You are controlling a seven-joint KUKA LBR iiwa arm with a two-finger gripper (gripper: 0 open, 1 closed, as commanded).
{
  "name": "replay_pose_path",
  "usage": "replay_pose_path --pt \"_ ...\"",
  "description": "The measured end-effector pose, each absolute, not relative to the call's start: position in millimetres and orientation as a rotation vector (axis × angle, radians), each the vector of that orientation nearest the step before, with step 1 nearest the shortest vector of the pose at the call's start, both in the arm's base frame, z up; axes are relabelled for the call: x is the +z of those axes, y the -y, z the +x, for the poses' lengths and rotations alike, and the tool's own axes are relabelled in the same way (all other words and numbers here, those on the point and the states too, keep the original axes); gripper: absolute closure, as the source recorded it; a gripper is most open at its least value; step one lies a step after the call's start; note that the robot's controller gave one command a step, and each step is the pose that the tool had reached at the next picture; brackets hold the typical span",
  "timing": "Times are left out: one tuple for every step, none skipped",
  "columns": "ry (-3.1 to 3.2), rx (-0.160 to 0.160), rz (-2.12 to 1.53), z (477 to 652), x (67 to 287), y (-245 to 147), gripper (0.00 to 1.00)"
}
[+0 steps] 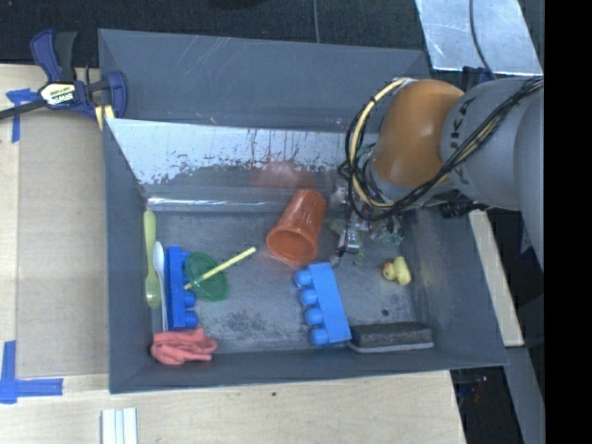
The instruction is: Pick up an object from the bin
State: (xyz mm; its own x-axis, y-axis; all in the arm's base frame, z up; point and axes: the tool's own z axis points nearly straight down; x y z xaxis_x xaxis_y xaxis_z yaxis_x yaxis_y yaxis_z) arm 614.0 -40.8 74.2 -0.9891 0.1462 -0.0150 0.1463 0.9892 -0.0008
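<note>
My gripper [350, 239] hangs low in the right middle of the bin, under the orange cover. An orange plastic cup [297, 224] lies on its side just left of it, mouth facing the front. A blue block with round studs [321, 304] lies in front of the gripper, a little to the left. A small yellow duck [397, 270] sits to the gripper's right. Nothing shows between the fingers.
A dark grey flat bar [391, 338] lies by the front wall at the right. On the left lie a green disc with a yellow stick [211, 274], a blue studded bar [178, 291], a yellow-green and white utensil [152, 259] and a pink lump [182, 347].
</note>
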Motion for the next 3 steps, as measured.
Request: replay_pose_path --pt "-3.126 0.0 0.16 604.0 71 -10 0.0" --pt "-3.121 0.001 0.17 607.7 75 -26 0.0" --pt "-3.124 -0.003 -0.112 603.5 73 -67 0.0"
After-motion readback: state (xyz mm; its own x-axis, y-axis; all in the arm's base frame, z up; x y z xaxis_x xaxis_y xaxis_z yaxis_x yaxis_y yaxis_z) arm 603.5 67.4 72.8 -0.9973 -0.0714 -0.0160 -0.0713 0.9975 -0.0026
